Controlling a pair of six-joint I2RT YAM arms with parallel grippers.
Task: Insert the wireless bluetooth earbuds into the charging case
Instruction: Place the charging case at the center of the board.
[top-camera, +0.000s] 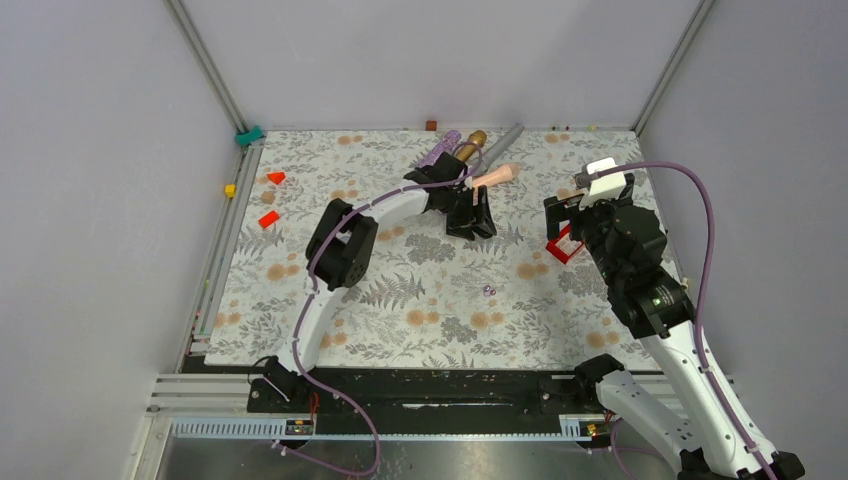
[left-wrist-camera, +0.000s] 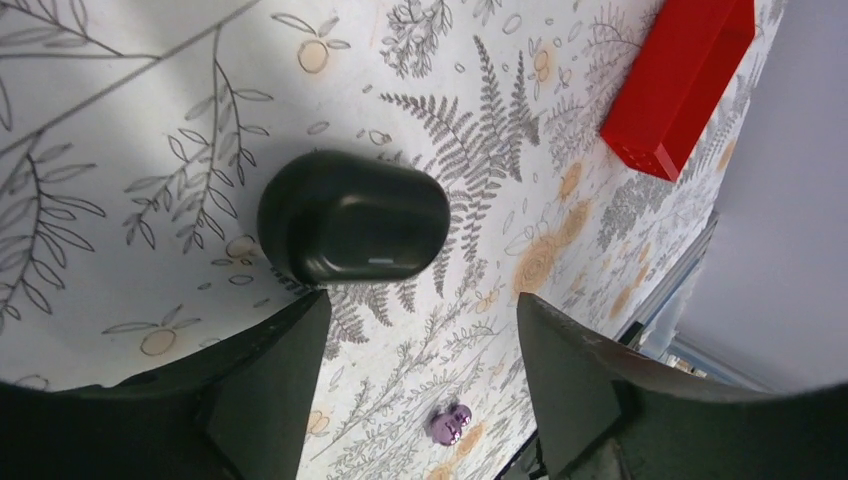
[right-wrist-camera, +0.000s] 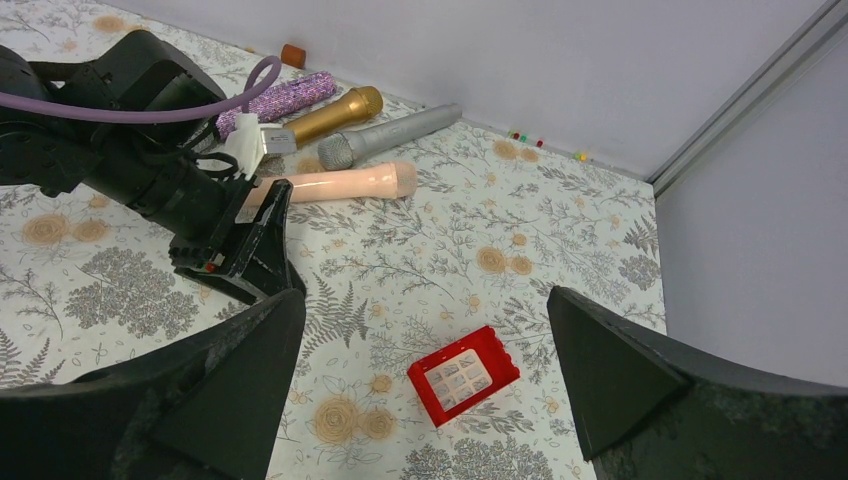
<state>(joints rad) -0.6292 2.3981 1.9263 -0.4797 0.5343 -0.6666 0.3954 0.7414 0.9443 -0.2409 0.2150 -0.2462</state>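
A closed black oval charging case (left-wrist-camera: 350, 215) lies on the floral mat just ahead of my left gripper (left-wrist-camera: 422, 310), which is open and empty. In the top view the left gripper (top-camera: 470, 215) covers the case. Two glossy purple earbuds (top-camera: 489, 291) lie together on the mat near the middle, and they also show in the left wrist view (left-wrist-camera: 450, 422) between the fingers. The black earbuds are out of view. My right gripper (right-wrist-camera: 425, 300) is open and empty, and hovers at the right (top-camera: 562, 218).
A red window brick (right-wrist-camera: 463, 375) lies under the right gripper. Purple (top-camera: 440, 148), gold (top-camera: 470, 143), grey (top-camera: 505, 140) and pink (top-camera: 497, 176) microphones lie at the back. Red pieces (top-camera: 268, 219) lie at the left. Walls close in the mat.
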